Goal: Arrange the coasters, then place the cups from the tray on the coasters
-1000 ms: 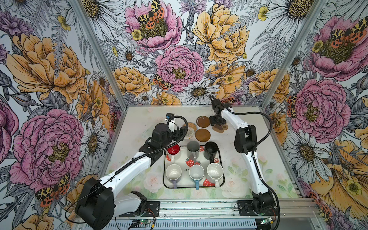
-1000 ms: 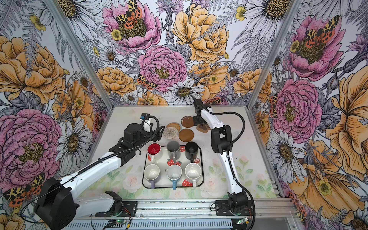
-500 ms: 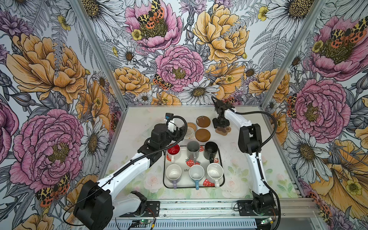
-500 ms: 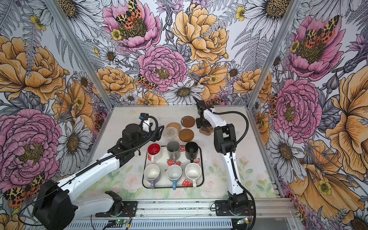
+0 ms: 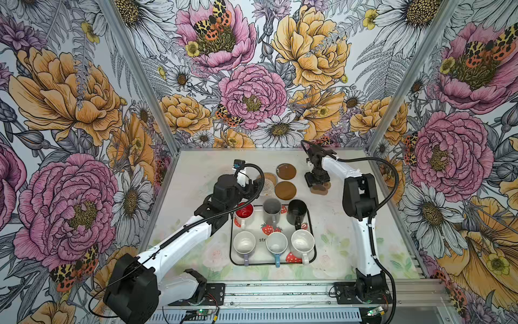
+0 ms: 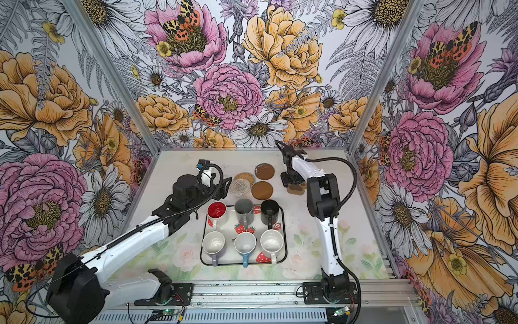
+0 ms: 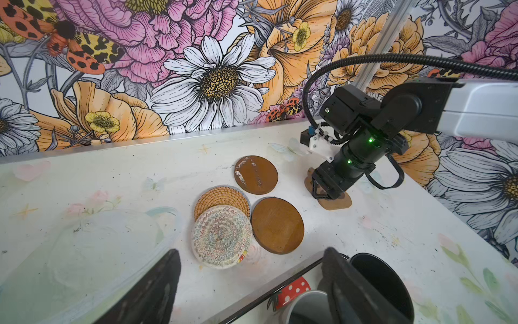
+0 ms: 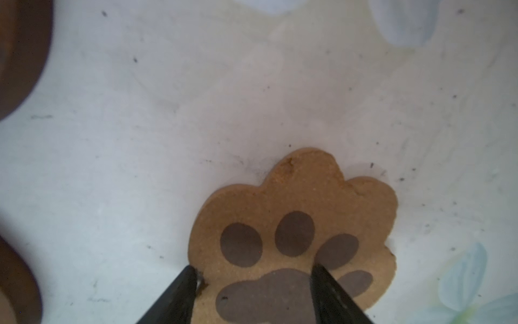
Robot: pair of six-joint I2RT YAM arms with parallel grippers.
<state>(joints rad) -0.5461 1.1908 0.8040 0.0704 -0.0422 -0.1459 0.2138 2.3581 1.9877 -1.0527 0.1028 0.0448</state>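
In both top views, the tray [image 5: 260, 256] is seen at the middle of the table [image 5: 336, 238], towards its front edge, with all 6 cups standing in it in 2 rows of 3. The back row is formed by the red-lined white mug [image 5: 244, 211], the grey mug [image 5: 272, 208] and the black mug [image 5: 297, 209]. The front row is formed by the lilac mug [image 5: 244, 242], the light blue mug [image 5: 277, 242] and the speckled white mug [image 5: 302, 241].

The coasters are grouped just behind the tray. The far brown disc [image 6: 264, 171] and the near brown disc [image 6: 262, 190] lie close together, and the tan woven coaster [image 6: 244, 177] is overlapped by a pale round coaster [image 6: 240, 186]. The paw coaster [image 6: 296, 188] lies alone to the right, and the right gripper [image 6: 290, 179] is lowered onto it. The left gripper [image 6: 226, 187] is held just left of the group, behind the red-lined white mug.

In the left wrist view, the left gripper [image 7: 249, 289] is shown with its jaws spread wide and nothing held between them. The pale round coaster [image 7: 221, 235] is seen to be stitched with coloured zigzags, and a grey edge shows beneath the tan woven coaster [image 7: 221, 199].

In the right wrist view, the right gripper [image 8: 253, 270] is shown with its jaws parted. 1 fingertip [image 8: 190, 273] is set at the edge of the paw coaster [image 8: 297, 196] and the other on its printed face. The paw coaster lies flat on the table and is not clamped.
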